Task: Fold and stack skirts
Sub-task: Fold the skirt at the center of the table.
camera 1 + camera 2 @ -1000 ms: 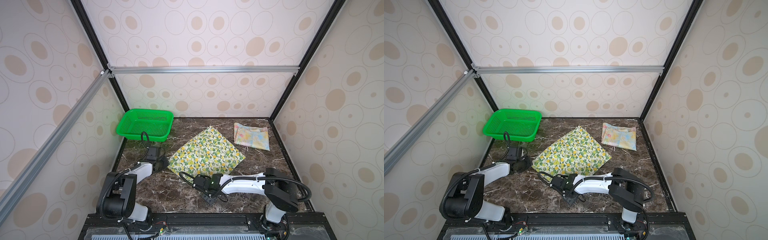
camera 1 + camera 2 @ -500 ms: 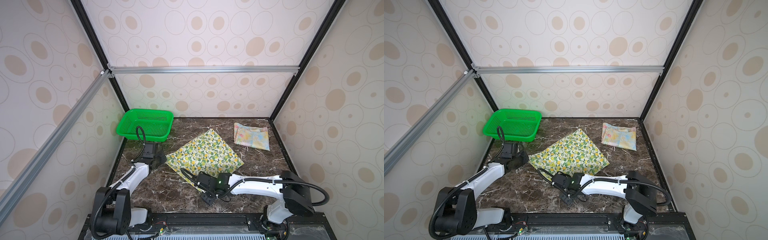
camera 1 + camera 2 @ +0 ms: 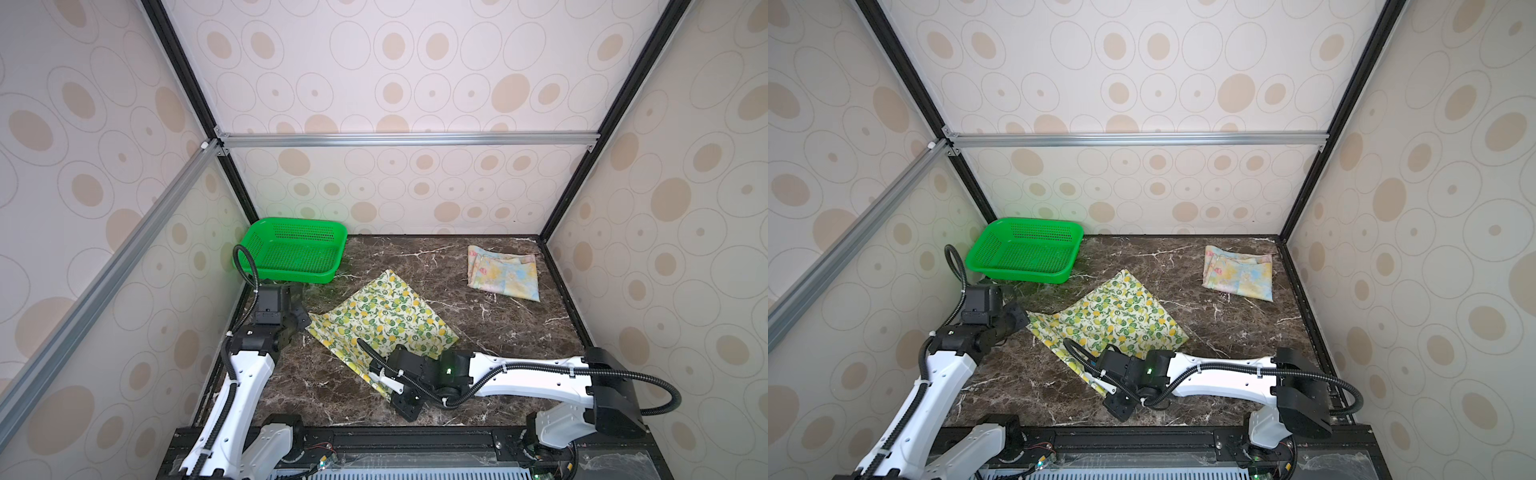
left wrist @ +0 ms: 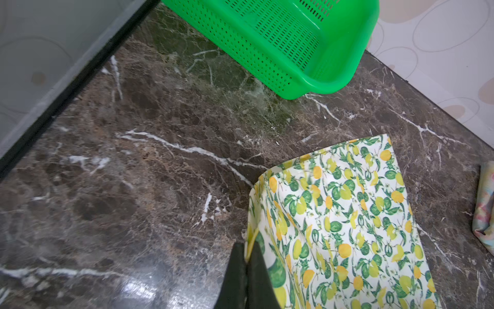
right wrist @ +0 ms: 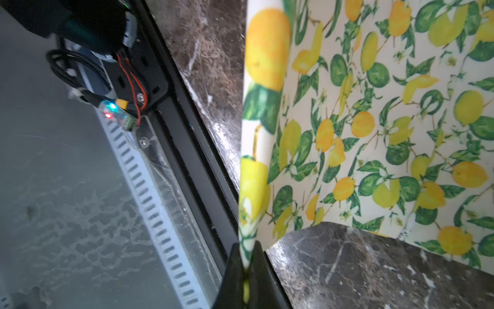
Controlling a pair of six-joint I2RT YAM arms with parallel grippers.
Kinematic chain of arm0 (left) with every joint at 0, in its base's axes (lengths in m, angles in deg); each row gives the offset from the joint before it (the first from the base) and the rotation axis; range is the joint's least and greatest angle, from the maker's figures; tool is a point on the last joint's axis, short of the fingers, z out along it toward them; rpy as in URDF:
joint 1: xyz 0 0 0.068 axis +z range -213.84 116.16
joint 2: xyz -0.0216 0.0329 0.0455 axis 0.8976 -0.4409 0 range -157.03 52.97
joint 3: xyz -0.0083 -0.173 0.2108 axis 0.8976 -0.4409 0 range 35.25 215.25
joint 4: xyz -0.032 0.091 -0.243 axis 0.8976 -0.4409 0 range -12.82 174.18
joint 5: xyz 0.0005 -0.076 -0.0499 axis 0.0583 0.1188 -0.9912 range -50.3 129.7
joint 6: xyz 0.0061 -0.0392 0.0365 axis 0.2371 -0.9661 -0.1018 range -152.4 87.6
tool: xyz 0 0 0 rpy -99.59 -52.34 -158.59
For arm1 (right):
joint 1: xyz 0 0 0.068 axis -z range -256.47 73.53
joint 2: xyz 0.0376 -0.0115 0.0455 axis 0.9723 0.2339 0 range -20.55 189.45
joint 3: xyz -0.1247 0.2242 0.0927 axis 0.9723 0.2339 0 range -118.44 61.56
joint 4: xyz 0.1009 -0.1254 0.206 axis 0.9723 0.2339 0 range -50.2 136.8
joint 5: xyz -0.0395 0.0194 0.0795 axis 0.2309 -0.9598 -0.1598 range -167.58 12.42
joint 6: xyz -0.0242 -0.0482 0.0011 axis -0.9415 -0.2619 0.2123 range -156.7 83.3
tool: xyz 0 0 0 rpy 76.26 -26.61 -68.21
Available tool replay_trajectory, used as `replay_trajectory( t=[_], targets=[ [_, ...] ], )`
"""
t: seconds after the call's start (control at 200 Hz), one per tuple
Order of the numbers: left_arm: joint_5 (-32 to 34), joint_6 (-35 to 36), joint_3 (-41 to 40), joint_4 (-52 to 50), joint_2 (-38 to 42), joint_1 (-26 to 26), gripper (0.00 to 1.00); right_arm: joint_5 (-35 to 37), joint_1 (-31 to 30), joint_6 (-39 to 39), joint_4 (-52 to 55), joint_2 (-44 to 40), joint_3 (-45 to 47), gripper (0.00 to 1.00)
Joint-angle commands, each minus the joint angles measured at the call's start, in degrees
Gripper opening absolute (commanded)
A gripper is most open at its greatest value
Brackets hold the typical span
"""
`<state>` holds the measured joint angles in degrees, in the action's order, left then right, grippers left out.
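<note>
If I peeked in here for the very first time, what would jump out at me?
The bright lemon-print skirt in the middle of the dark marble table grabs the eye, pinched at two corners by the left gripper and the right gripper, both shut on the cloth. Next come the shiny green basket in the far left corner and the folded pastel skirt lying at the far right.

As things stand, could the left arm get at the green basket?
Probably: the green basket lies just beyond the left gripper, only bare marble between. But that gripper is shut on the lemon skirt and must release first.
</note>
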<state>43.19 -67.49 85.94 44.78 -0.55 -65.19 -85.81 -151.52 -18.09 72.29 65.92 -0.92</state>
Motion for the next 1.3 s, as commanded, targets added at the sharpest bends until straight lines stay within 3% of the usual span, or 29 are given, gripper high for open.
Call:
replay_trajectory(
  t=[0.0,0.19,0.31,0.5,0.705,1.295],
  targets=[
    [5.23,1.57,5.42,-5.1,1.5,0.97,0.0,-5.96,-0.79,1.46,-0.08,-2.91,-0.32,0.0],
    [-2.16,0.44,6.58,1.61,-2.22,0.98,0.0,-3.55,0.29,2.17,1.41,-5.89,-1.0,0.0],
    [-6.98,-3.24,4.85,12.22,-6.52,0.15,0.0,-6.96,5.76,3.49,1.56,-7.5,0.08,0.0],
    [-4.89,-2.91,9.92,18.53,-17.52,-6.65,0.0,-10.48,16.2,5.03,0.76,-10.53,2.99,0.0],
    [-5.0,-3.94,14.48,25.28,-27.66,-11.23,0.0,-11.99,23.94,4.36,1.84,-8.34,3.1,0.0],
    [-3.93,-3.1,23.25,29.37,-44.05,-16.31,0.0,-9.13,32.76,3.37,4.15,-3.22,5.2,0.0]
  ],
)
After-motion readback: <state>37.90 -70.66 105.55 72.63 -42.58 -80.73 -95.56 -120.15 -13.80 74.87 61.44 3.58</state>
